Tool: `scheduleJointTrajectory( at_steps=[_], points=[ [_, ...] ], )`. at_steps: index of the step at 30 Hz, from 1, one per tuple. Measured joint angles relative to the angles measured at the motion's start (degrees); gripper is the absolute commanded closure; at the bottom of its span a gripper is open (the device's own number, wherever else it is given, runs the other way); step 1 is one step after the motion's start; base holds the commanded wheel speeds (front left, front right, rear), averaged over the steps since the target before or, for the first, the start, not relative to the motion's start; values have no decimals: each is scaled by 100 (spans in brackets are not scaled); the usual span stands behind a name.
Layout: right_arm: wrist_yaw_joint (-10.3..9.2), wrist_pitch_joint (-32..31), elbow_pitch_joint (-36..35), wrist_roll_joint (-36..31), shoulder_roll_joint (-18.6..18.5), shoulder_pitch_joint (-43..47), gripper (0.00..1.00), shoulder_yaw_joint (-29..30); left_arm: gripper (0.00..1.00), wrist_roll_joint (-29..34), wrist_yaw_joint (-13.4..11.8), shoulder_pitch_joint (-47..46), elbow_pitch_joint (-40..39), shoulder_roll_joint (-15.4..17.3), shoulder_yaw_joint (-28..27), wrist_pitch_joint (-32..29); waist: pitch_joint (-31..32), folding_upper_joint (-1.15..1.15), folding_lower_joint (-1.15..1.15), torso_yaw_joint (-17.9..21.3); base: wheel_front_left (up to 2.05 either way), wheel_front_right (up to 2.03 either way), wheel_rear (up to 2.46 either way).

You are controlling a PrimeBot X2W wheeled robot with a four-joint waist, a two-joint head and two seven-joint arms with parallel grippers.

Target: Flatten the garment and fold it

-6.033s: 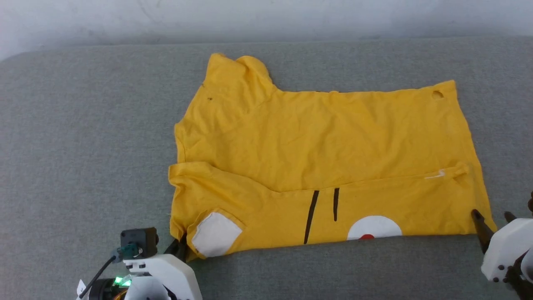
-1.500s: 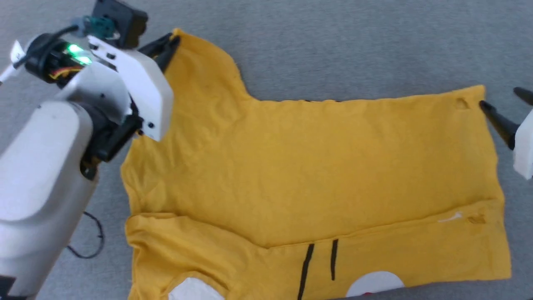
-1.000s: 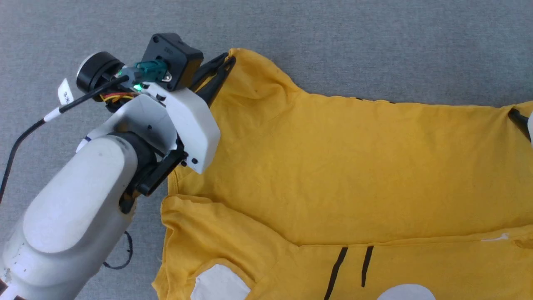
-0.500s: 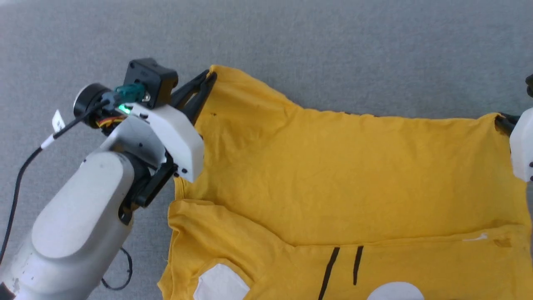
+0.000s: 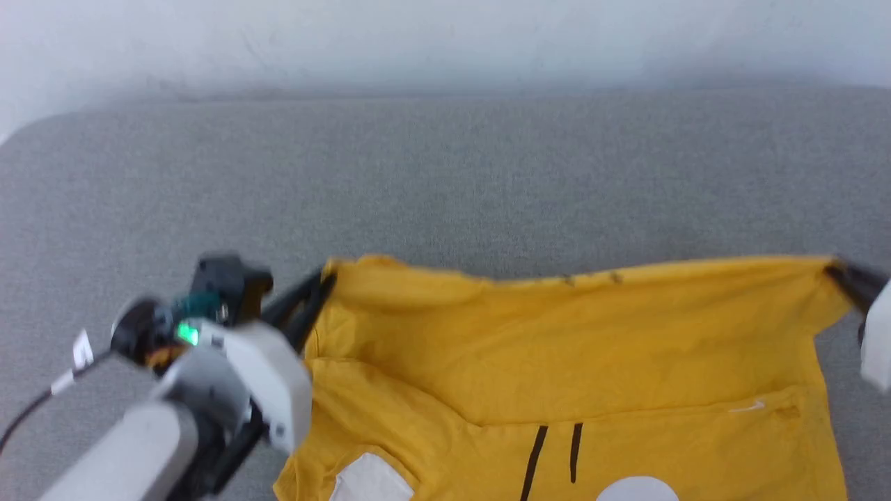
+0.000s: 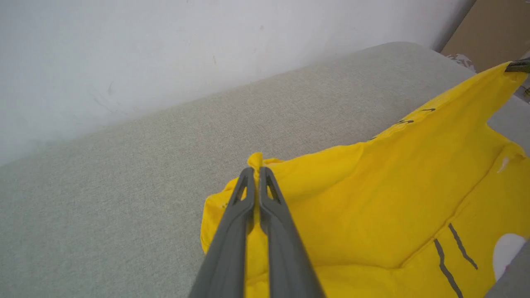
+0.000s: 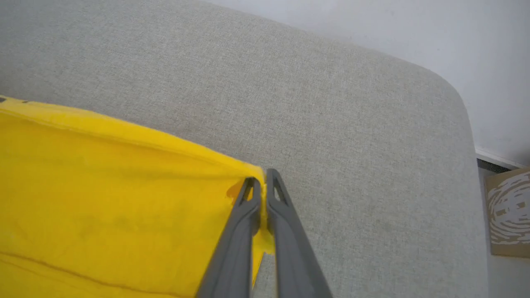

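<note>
Grey upholstered surface (image 5: 445, 181). The yellow garment (image 5: 557, 348) spreads nearer than the fingertips, taut between them. Left gripper (image 6: 257, 174), fingers pressed together, pinches its sleeve corner; right gripper (image 7: 261, 184), likewise closed, pinches its hem corner. Beyond both fingertips lies bare surface, then a white wall (image 5: 445, 35).

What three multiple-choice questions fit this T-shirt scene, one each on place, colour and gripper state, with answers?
1. Where does the left gripper grip the yellow T-shirt?
A. far left corner
B. near edge
C. middle
2. What colour is the fabric surface under it?
A. red
B. grey
C. blue
3. What is the right gripper doing?
A. open above the T-shirt
B. resting on the surface
C. shut on the T-shirt's far right corner
Answers: 1 A, it pinches that corner; 2 B, grey weave lies all around; 3 C, yellow cloth is clamped in it.
</note>
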State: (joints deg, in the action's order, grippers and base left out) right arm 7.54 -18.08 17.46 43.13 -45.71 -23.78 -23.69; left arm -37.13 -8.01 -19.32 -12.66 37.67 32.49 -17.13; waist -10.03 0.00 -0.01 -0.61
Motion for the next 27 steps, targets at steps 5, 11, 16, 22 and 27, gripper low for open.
scheduleJointTrajectory(
  at_steps=[5,11,16,22,27],
  points=[
    [0,-216,-524,-63,74,1096,100,291,100,-181,-167,994,-354,369,154,-182,276,0,-1,-3,0,0,0],
    [0,-576,-929,-252,142,2068,100,541,100,-367,-220,1774,-437,576,393,-360,374,0,0,-64,0,0,0],
    [0,-814,-1032,-480,144,2481,100,589,100,-438,-156,1946,-114,617,575,-401,344,0,1,-102,0,0,0],
    [0,-870,-932,-695,138,2548,100,580,100,-433,60,1920,410,476,711,-299,304,0,1,-112,0,0,0],
    [0,-837,-712,-795,185,2504,100,472,100,-298,293,1780,891,308,882,-140,287,0,1,-110,0,0,0]
  ],
)
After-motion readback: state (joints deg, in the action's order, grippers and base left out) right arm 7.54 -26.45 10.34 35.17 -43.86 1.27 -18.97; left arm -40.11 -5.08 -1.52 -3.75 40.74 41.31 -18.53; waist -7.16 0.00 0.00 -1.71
